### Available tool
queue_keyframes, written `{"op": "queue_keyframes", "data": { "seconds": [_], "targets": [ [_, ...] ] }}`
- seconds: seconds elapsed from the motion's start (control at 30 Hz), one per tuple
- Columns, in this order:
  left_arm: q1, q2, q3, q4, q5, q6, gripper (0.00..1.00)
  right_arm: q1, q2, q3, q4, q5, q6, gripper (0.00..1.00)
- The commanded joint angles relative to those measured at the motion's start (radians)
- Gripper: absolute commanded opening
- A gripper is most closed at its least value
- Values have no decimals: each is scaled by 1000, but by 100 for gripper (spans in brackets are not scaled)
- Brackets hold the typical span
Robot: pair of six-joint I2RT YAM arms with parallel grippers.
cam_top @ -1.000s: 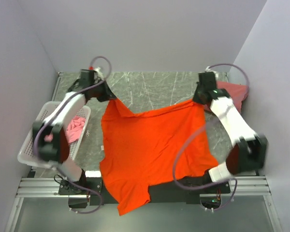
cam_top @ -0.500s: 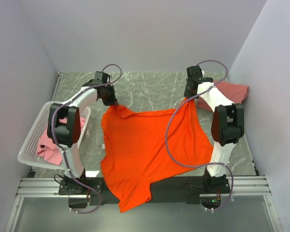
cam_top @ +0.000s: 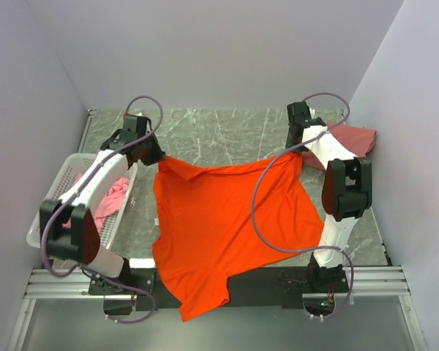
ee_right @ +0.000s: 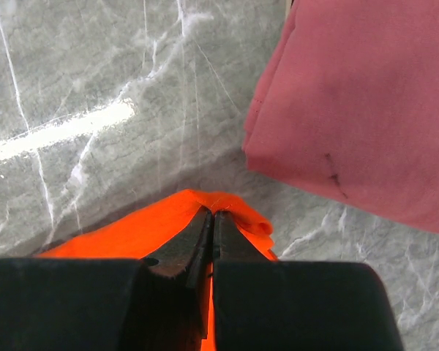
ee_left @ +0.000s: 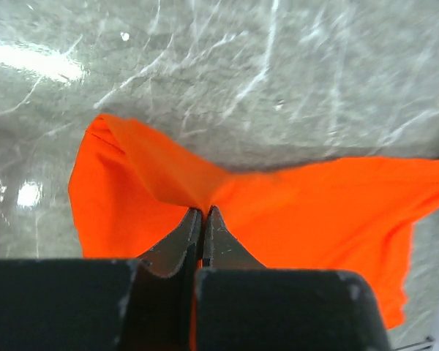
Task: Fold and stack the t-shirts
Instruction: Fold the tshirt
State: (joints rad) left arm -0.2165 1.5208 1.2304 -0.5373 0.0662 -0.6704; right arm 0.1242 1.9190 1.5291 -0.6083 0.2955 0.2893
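A bright orange t-shirt (cam_top: 219, 219) lies spread over the middle of the table, its near part hanging past the front edge. My left gripper (cam_top: 159, 156) is shut on its far left corner (ee_left: 139, 157). My right gripper (cam_top: 298, 150) is shut on its far right corner (ee_right: 234, 212). Between the two grippers the far hem sags. A folded salmon-pink t-shirt (cam_top: 349, 140) lies at the far right, just beyond the right gripper (ee_right: 213, 213). A lighter pink t-shirt (cam_top: 111, 199) sits crumpled in the basket.
A white perforated basket (cam_top: 47, 216) stands at the left edge of the marble table (cam_top: 227, 131). Grey walls close in the left, back and right sides. The metal rail (cam_top: 58, 281) with the arm bases runs along the front.
Both arms have shifted while holding the orange t-shirt's far corners. The left gripper has moved left and slightly nearer, stretching the far hem wider. The shirt has slid a little.
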Motion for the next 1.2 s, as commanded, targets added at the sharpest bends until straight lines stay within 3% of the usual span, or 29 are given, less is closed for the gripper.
{"op": "queue_keyframes", "data": {
  "seconds": [0.0,0.2,0.63,1.03,1.1,1.13,1.17],
  "targets": [
    [0,-112,-32,2,-59,-78,1,-6,-45,3,-2,28,-21,0],
    [-1,-169,-112,-26,66,-87,0,-6,-46,6,-21,42,-41,0],
    [-1,-387,-337,-156,84,-93,1,-6,-110,-38,-73,62,-42,0],
    [-11,-504,-479,-243,219,-98,1,-3,-179,-116,-99,93,-38,0],
    [-11,-513,-493,-262,256,-86,10,-3,-207,-159,-100,93,-22,0],
    [-11,-521,-494,-286,262,-83,19,-1,-221,-174,-99,85,-19,0],
    [-11,-525,-488,-300,259,-81,44,6,-248,-207,-102,79,-9,0]
  ]
}}
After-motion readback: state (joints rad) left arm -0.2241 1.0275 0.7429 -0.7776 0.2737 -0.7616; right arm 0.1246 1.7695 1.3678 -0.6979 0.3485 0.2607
